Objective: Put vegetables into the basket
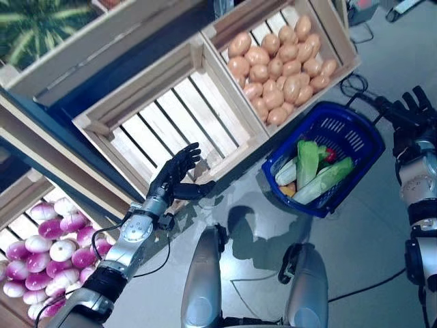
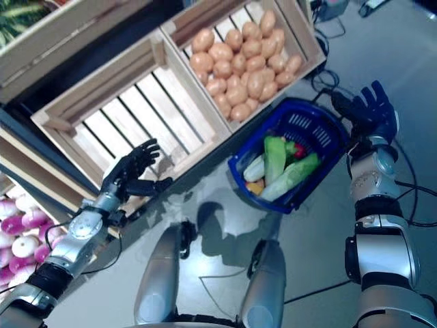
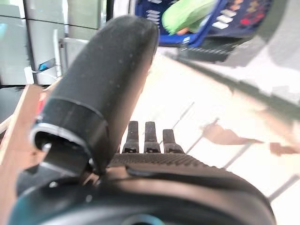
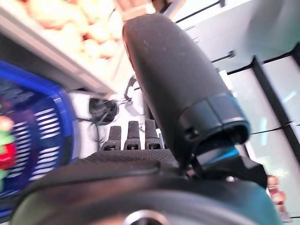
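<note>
A blue plastic basket stands on the floor in front of the crates and holds green leafy vegetables, a red piece and something orange. My left hand hovers open at the front edge of the bare wooden crate, holding nothing. To the right of the basket, my right hand is open and holds nothing, close to the basket's far right rim. In the right wrist view the basket shows beside the straight fingers.
A crate of potatoes sits behind the basket. A crate of purple-and-white turnips lies at the lower left. Green striped melons fill a crate at the upper left. Grey floor spreads to the right of the basket.
</note>
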Tool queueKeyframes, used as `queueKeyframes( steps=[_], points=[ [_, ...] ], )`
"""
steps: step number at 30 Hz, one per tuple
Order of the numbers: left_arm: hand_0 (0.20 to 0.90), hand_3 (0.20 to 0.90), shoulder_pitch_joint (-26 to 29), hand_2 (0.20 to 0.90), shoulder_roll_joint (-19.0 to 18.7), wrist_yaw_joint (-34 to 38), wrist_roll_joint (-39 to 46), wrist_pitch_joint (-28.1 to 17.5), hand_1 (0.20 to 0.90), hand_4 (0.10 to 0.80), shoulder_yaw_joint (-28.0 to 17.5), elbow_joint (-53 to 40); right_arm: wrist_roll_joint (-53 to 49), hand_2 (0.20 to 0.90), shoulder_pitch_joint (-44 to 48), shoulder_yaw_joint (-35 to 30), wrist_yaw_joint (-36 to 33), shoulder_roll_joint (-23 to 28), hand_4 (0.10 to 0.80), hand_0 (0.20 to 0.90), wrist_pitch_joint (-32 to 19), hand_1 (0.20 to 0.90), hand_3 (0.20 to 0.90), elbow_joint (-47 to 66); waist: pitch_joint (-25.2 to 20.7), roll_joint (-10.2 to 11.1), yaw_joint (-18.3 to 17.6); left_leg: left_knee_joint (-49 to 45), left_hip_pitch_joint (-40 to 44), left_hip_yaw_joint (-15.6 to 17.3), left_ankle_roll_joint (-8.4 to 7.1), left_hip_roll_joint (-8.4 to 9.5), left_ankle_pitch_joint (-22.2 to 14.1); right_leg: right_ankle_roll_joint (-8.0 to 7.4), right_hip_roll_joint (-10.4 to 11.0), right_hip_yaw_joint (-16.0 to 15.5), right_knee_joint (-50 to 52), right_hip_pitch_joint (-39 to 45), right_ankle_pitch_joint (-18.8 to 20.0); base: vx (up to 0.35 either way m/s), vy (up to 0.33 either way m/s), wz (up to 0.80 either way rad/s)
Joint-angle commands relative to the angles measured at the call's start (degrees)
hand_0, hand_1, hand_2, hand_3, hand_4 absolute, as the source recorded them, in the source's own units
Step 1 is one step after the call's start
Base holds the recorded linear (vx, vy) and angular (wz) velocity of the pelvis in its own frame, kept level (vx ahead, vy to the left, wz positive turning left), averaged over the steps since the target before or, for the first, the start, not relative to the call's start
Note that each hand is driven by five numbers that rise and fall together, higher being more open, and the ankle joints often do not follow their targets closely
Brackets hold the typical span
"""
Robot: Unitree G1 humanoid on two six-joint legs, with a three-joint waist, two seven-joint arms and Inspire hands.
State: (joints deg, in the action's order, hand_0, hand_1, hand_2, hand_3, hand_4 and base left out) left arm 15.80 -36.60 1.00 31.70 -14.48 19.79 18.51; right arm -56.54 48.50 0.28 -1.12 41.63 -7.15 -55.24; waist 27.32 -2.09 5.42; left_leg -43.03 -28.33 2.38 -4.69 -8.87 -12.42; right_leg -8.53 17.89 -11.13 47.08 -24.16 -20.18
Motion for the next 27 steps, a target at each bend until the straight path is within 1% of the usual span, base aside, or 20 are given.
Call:
queueKeyframes(
  steps=[1, 2, 3, 4, 5, 6, 7, 9, 10, 11, 12, 13, 14, 15, 18, 19, 20, 22, 23, 27],
  points=[
    [0.900, 0.900, -0.3, 0.900, 0.5, -1.0, -2.0, -1.8, 0.900, 0.800, -2.3, -3.0, -1.4, 0.900, -3.8, -1.5, 4.3, -0.7, 0.800, 0.900, -4.0, 0.900, 0.900, 5.0, -12.2, 2.0, 0.9, 14.5, 10.1, -1.2, -0.60, -1.76, 3.4, 2.47, -0.1, -0.8, -15.4, 8.4, 10.7, 0.166, -0.030, -0.08],
    [0.900, 0.900, -0.6, 0.900, 1.1, -1.0, -2.8, -1.1, 0.900, 0.800, -2.4, -2.4, -1.6, 0.900, -5.1, -1.8, 4.9, -2.1, 0.800, 0.900, -3.6, 0.900, 0.900, 5.7, -13.3, 2.4, 0.7, 17.6, 12.4, -0.6, -0.73, -1.59, 4.6, 2.09, -1.0, -1.3, -19.4, 11.1, 11.9, 0.267, -0.037, -0.11],
    [0.900, 0.900, -1.1, 0.900, 2.6, -0.5, -4.3, 0.5, 0.900, 0.800, -2.2, -1.2, -1.2, 0.900, -8.1, -1.3, 4.5, -5.0, 0.800, 0.900, -2.8, 0.900, 0.900, 7.6, -15.3, 2.9, 0.4, 22.4, 16.0, 0.4, -0.76, -1.13, 6.5, 1.61, -2.4, -1.7, -25.3, 15.1, 13.5, 0.230, -0.026, -0.08],
    [0.900, 0.900, -1.3, 0.900, 3.0, -0.4, -4.7, 0.8, 0.900, 0.800, -2.2, -1.0, -1.1, 0.900, -8.8, -1.2, 4.3, -5.7, 0.800, 0.900, -2.5, 0.900, 0.900, 8.1, -15.9, 3.1, 0.3, 24.0, 16.8, 0.6, -0.73, -0.96, 7.4, 1.56, -2.7, -1.9, -27.1, 16.0, 14.4, 0.218, -0.013, -0.04],
    [0.900, 0.900, -1.6, 0.900, 3.9, -0.4, -5.5, 1.6, 0.900, 0.800, -2.2, -0.3, -1.5, 0.900, -10.4, -0.6, 4.2, -7.4, 0.800, 0.900, -1.8, 0.900, 0.900, 9.0, -16.9, 3.2, 0.1, 26.0, 18.0, 0.9, -0.75, -0.69, 8.1, 1.34, -3.2, -2.0, -29.5, 17.4, 14.9, 0.184, 0.003, -0.11],
    [0.900, 0.900, -2.6, 0.900, 5.1, -0.4, -6.3, 2.6, 0.900, 0.800, -2.3, 0.5, -3.0, 0.900, -13.6, 0.4, 3.6, -10.7, 0.800, 0.900, -1.3, 0.900, 0.900, 11.3, -18.4, 3.3, -0.2, 30.7, 21.0, 1.4, -0.81, -0.35, 9.8, 0.98, -4.1, -2.2, -34.3, 20.6, 16.4, 0.214, 0.008, -0.20],
    [0.900, 0.900, -3.7, 0.900, 5.8, -0.3, -7.0, 2.9, 0.900, 0.800, -2.5, 0.7, -3.8, 0.900, -16.6, 0.8, 3.9, -13.2, 0.800, 0.900, -1.3, 0.900, 0.900, 13.7, -19.3, 3.3, -0.5, 33.3, 22.9, 1.9, -0.69, -0.10, 10.7, 0.81, -4.8, -1.9, -36.9, 22.4, 17.2, 0.183, 0.013, -0.30],
    [0.900, 0.900, -5.2, 0.900, 6.6, -0.5, -7.9, 2.7, 0.900, 0.800, -2.9, 1.2, -5.2, 0.900, -20.6, 0.9, 5.4, -16.0, 0.800, 0.900, -1.4, 0.900, 0.900, 16.7, -20.1, 3.2, -1.0, 36.4, 24.9, 2.2, -0.67, -0.01, 11.7, 0.62, -5.4, -1.6, -39.3, 24.2, 18.1, 0.092, 0.018, -0.21],
    [0.900, 0.900, -6.5, 0.900, 7.4, -0.7, -8.8, 3.0, 0.900, 0.800, -3.2, 1.9, -4.8, 0.900, -24.2, 1.3, 6.3, -18.7, 0.800, 0.900, -2.0, 0.900, 0.900, 19.5, -20.8, 3.1, -1.4, 38.8, 26.5, 3.0, -0.75, -0.09, 12.5, 0.55, -5.8, -1.6, -41.3, 25.6, 18.8, 0.066, 0.018, -0.09],
    [0.900, 0.900, -6.9, 0.900, 7.7, -0.8, -9.1, 3.1, 0.900, 0.800, -3.3, 2.1, -4.6, 0.900, -25.5, 1.6, 6.3, -19.6, 0.800, 0.900, -2.4, 0.900, 0.900, 20.6, -21.1, 3.1, -1.6, 39.7, 27.2, 3.2, -0.72, -0.13, 12.8, 0.53, -6.0, -1.5, -42.0, 26.0, 19.1, 0.055, 0.018, -0.12],
    [0.900, 0.900, -8.2, 0.900, 8.8, -0.8, -10.8, 3.5, 0.900, 0.800, -3.2, 3.3, -2.9, 0.900, -28.7, 3.0, 6.1, -22.4, 0.800, 0.900, -4.1, 0.900, 0.900, 24.1, -21.9, 3.0, -2.1, 42.2, 28.9, 3.8, -0.65, -0.06, 13.5, 0.27, -6.3, -1.3, -44.1, 27.3, 20.1, 0.027, 0.009, -0.13],
    [0.900, 0.900, -8.4, 0.900, 9.0, -0.7, -10.9, 3.4, 0.900, 0.800, -3.1, 3.4, -2.5, 0.900, -29.3, 3.4, 5.9, -22.9, 0.800, 0.900, -4.5, 0.900, 0.900, 24.6, -22.0, 3.0, -2.1, 42.6, 29.2, 3.9, -0.64, -0.04, 13.6, 0.24, -6.3, -1.2, -44.5, 27.5, 20.2, 0.013, 0.010, -0.18],
    [0.900, 0.900, -9.5, 0.900, 10.2, -1.1, -11.7, 4.2, 0.900, 0.800, -2.5, 4.2, 0.6, 0.900, -32.6, 5.9, 5.0, -25.7, 0.800, 0.900, -7.2, 0.900, 0.900, 27.6, -22.6, 3.0, -2.5, 44.8, 30.3, 4.0, -0.53, 0.22, 14.2, 0.09, -6.7, -0.6, -46.2, 28.1, 21.0, 0.006, 0.008, -0.12],
    [0.900, 0.900, -10.1, 0.900, 10.8, -1.1, -12.4, 3.9, 0.900, 0.800, -2.2, 4.7, 1.3, 0.900, -34.6, 7.2, 5.0, -26.9, 0.800, 0.900, -8.3, 0.900, 0.900, 28.9, -22.8, 3.0, -2.7, 45.8, 30.9, 4.2, -0.49, 0.32, 14.5, 0.07, -6.9, -0.3, -47.0, 28.5, 21.4, 0.002, 0.012, -0.08],
    [0.900, 0.900, -12.5, 0.900, 13.3, -1.2, -13.9, 3.5, 0.900, 0.800, -1.4, 7.7, 2.6, 0.900, -40.6, 11.1, 6.2, -31.3, 0.800, 0.900, -10.1, 0.900, 0.900, 31.1, -23.6, 2.9, -3.9, 48.0, 32.4, 4.9, -0.42, 0.56, 14.9, 0.12, -7.9, 0.3, -49.5, 29.4, 22.4, 0.006, 0.023, -0.06],
    [0.900, 0.900, -13.8, 0.900, 14.9, -1.2, -14.3, 3.7, 0.900, 0.800, -1.4, 9.7, 3.8, 0.900, -43.1, 12.7, 6.4, -32.9, 0.800, 0.900, -9.9, 0.900, 0.900, 32.1, -23.8, 2.8, -4.6, 48.0, 32.5, 4.9, -0.36, 0.87, 14.6, 0.23, -8.3, 0.6, -50.5, 29.7, 22.8, -0.003, 0.026, -0.08],
    [0.900, 0.900, -13.8, 0.900, 14.9, -1.2, -14.3, 3.7, 0.900, 0.800, -1.4, 9.7, 3.9, 0.900, -43.2, 12.7, 6.3, -32.9, 0.800, 0.900, -9.9, 0.900, 0.900, 32.1, -23.9, 2.7, -4.6, 48.0, 32.5, 4.9, -0.36, 0.87, 14.6, 0.23, -8.3, 0.6, -50.6, 29.8, 22.8, -0.025, 0.029, -0.06],
    [0.900, 0.900, -14.1, 0.900, 17.3, -2.0, -14.5, 4.3, 0.900, 0.800, -1.1, 13.7, 3.7, 0.900, -45.0, 14.9, 6.5, -34.4, 0.800, 0.900, -8.8, 0.900, 0.900, 31.7, -23.8, 2.7, -5.2, 48.0, 32.5, 4.9, -0.27, 1.19, 14.5, 0.27, -8.5, 0.8, -50.9, 29.8, 22.9, -0.034, 0.020, -0.04],
    [0.900, 0.900, -14.1, 0.900, 18.6, -2.6, -15.8, 5.0, 0.900, 0.800, -0.4, 16.0, 4.2, 0.900, -45.9, 16.3, 6.5, -35.2, 0.800, 0.900, -7.2, 0.900, 0.900, 31.1, -23.7, 2.7, -5.6, 48.0, 32.6, 5.1, -0.12, 1.33, 14.4, 0.30, -8.5, 0.9, -50.5, 29.6, 22.7, -0.026, 0.020, -0.04],
    [0.900, 0.900, -14.7, 0.900, 20.8, -3.3, -15.8, 4.7, 0.900, 0.800, 0.9, 19.9, 4.8, 0.900, -48.6, 19.4, 7.8, -36.0, 0.800, 0.900, -4.2, 0.900, 0.900, 28.4, -23.4, 2.6, -6.3, 48.0, 32.9, 5.7, 0.15, 1.58, 14.1, 0.16, -8.3, 1.0, -50.0, 29.6, 22.3, 0.000, 0.000, 0.00]
  ],
)
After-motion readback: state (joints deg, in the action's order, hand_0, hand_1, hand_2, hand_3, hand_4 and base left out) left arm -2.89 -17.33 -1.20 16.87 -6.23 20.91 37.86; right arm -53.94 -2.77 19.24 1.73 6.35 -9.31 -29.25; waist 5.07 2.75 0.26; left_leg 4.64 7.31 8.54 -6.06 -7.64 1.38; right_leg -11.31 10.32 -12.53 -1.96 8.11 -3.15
